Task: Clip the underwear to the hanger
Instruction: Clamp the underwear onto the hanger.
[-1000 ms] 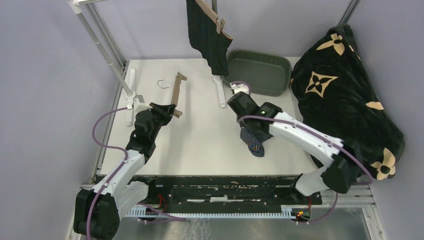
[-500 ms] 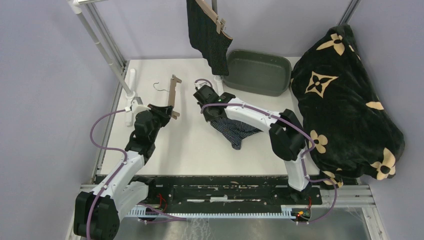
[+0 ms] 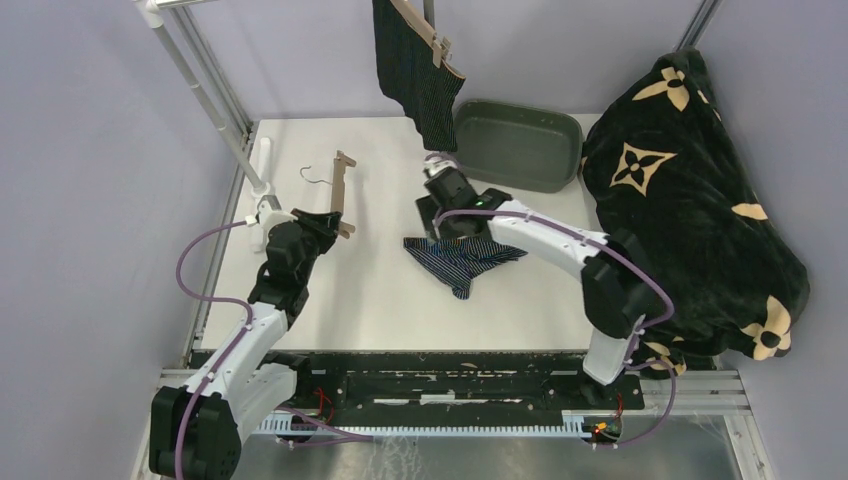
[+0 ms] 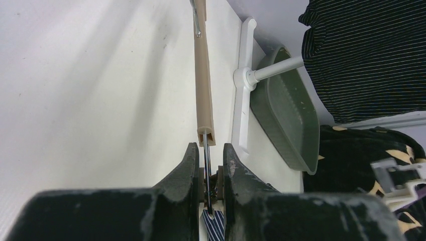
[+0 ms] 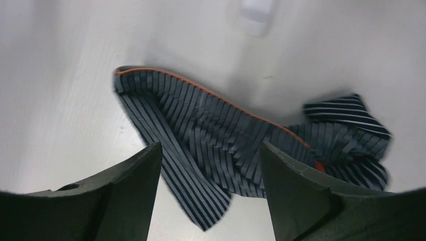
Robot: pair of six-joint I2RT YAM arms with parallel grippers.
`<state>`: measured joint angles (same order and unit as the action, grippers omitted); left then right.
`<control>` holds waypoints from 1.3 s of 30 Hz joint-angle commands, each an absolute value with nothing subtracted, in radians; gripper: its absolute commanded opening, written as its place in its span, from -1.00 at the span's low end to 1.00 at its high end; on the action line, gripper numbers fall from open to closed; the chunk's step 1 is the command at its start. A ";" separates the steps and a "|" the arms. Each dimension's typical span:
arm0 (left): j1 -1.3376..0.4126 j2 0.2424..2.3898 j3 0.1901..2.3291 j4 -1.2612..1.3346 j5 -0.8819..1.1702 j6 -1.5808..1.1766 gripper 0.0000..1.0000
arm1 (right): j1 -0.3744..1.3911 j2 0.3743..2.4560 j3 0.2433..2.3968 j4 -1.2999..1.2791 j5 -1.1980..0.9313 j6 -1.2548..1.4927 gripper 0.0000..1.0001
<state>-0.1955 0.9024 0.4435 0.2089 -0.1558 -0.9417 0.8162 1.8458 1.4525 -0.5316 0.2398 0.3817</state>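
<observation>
The navy striped underwear (image 3: 461, 259) lies crumpled on the white table, its orange-edged band showing in the right wrist view (image 5: 216, 125). My right gripper (image 3: 440, 230) hovers just above its far edge, open (image 5: 210, 150), with nothing between the fingers. My left gripper (image 3: 327, 222) is shut on the near end clip of the tan hanger (image 3: 343, 186); its wire runs between the pads (image 4: 207, 153) from the bar (image 4: 203, 75). The black pinstriped underwear (image 3: 413, 68) hangs from a second hanger (image 3: 432, 38) on the rack.
A dark green tub (image 3: 516, 144) stands at the back right. A big black blanket (image 3: 690, 190) with tan flowers covers the right side. The white rack's post (image 3: 205, 95) and foot (image 3: 441, 183) stand at the left and the middle back.
My right gripper carried the navy underwear left to mid-table, then opened and let it drop crumpled there. The left gripper kept its hold on the hanger.
</observation>
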 commanded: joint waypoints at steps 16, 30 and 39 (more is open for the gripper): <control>-0.189 0.915 0.464 0.268 -0.170 -0.901 -0.94 | 0.533 1.652 1.164 -0.516 0.247 0.412 0.56; -0.190 0.924 0.456 0.281 -0.163 -0.907 -0.94 | 0.507 1.653 1.114 -0.469 0.237 0.421 -0.97; -0.189 0.936 0.456 0.288 -0.158 -0.911 -0.94 | 0.508 1.550 1.204 -0.564 0.303 0.397 -0.24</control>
<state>-0.1955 0.9367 0.4435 0.2119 -0.1547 -0.9417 0.5083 1.6001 1.1172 -0.5198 0.2615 0.4171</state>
